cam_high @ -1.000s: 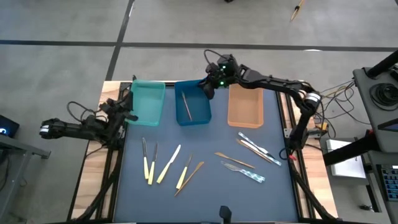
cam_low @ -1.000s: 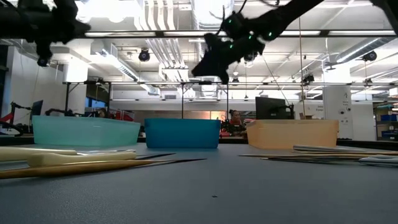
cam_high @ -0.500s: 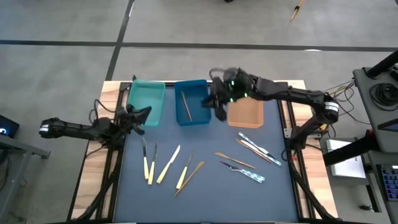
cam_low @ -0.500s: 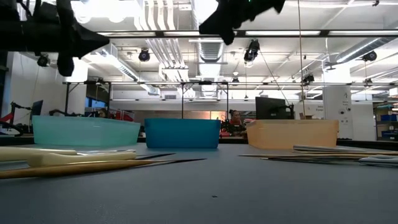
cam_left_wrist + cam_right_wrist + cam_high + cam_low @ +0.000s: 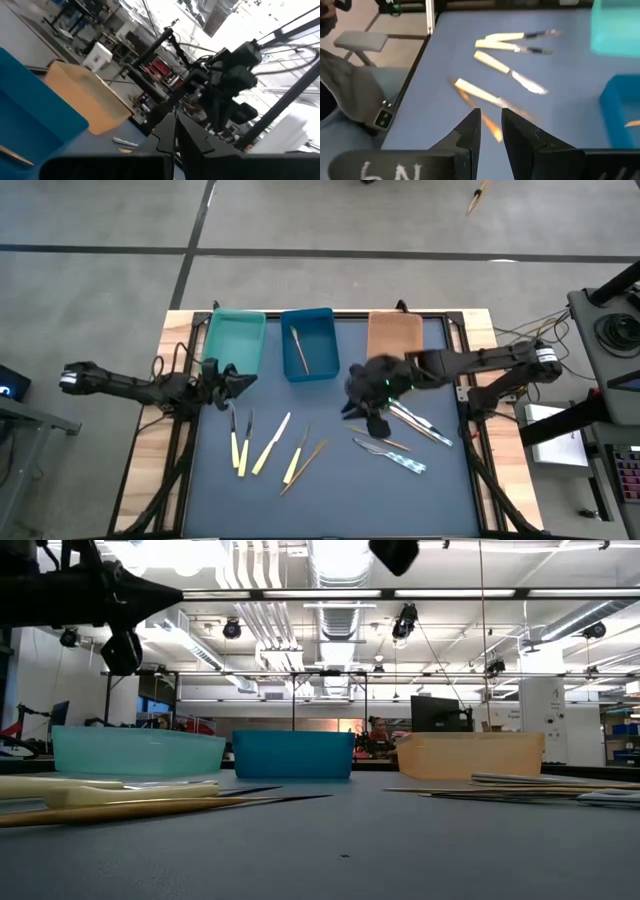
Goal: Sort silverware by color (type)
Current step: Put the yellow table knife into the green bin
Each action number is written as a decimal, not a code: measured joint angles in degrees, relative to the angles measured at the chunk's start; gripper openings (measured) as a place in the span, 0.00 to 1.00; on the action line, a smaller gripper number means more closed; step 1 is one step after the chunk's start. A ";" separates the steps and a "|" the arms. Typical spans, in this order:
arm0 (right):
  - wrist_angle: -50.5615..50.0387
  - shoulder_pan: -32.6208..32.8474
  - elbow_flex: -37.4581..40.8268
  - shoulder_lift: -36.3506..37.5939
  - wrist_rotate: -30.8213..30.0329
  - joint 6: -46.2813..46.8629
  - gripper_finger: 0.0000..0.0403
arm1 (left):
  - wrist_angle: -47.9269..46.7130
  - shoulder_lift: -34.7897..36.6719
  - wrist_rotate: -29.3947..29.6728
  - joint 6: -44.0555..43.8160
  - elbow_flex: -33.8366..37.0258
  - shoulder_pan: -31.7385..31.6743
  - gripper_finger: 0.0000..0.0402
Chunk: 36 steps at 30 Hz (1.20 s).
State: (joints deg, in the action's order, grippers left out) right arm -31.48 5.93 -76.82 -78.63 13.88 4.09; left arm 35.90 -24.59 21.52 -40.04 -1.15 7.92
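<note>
Right claw [image 5: 375, 423] hovers apparently empty above scattered silverware [image 5: 262, 446].

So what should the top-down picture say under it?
Right gripper hovers over loose silverware while one wooden piece lies in the blue tray.

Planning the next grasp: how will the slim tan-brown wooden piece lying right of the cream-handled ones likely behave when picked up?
The tan-brown wooden utensil looks thin and flat on the mat, so probably light and stiff. Lying flush, it may slide rather than roll when nudged, leaving fingertips little edge to catch.
</note>
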 joint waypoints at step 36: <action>-4.47 9.21 21.10 2.82 -15.46 26.59 0.17 | -15.48 -36.50 9.43 17.06 -26.49 0.64 0.00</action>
State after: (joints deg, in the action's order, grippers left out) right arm -35.95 15.15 -55.72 -75.80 -1.58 30.68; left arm 20.42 -61.09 30.96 -22.98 -27.64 8.56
